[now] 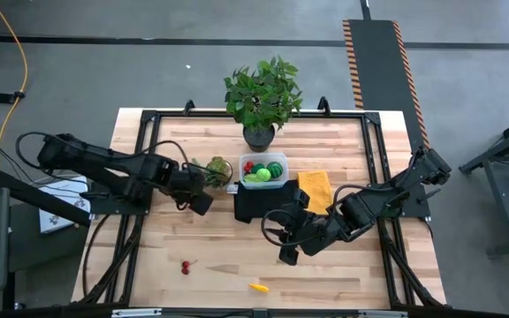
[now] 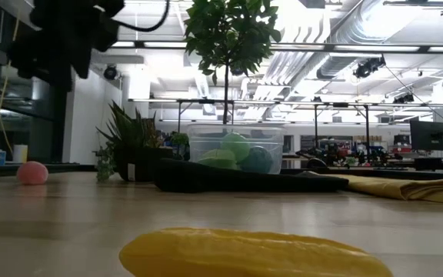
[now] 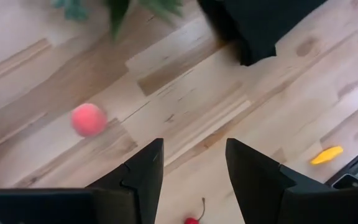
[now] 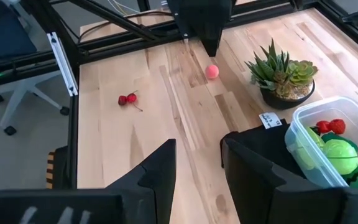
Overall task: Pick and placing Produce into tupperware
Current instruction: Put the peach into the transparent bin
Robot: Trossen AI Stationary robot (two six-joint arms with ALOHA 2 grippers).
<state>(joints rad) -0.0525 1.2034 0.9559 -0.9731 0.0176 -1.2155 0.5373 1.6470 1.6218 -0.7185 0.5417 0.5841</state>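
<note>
- Your left gripper (image 1: 200, 201) hung above the table just beside the small spiky potted plant (image 1: 216, 170), its fingers (image 3: 143, 174) apart with nothing between them.
- Your right gripper (image 1: 283, 239) sat lower down the table, below the black folded cloth (image 1: 259, 205), jaws parted and empty.
- The tupperware (image 1: 264, 170) rested on the black cloth's upper edge, between the spiky plant and the yellow cloth (image 1: 315, 189); its long side ran left to right in the high view.
- Inside it you had red berries (image 4: 329, 127), a light green ball (image 4: 340, 155) and darker green pieces.
- Outside the box: a pink ball (image 4: 212, 71) lay below your left gripper, a cherry pair (image 1: 186, 266) nearer the front edge.
- The yellow piece (image 1: 259, 287) lay by the front edge, its long axis roughly left-right, slightly tilted.
- The big leafy plant (image 1: 262, 95) stood at the far edge.
</note>
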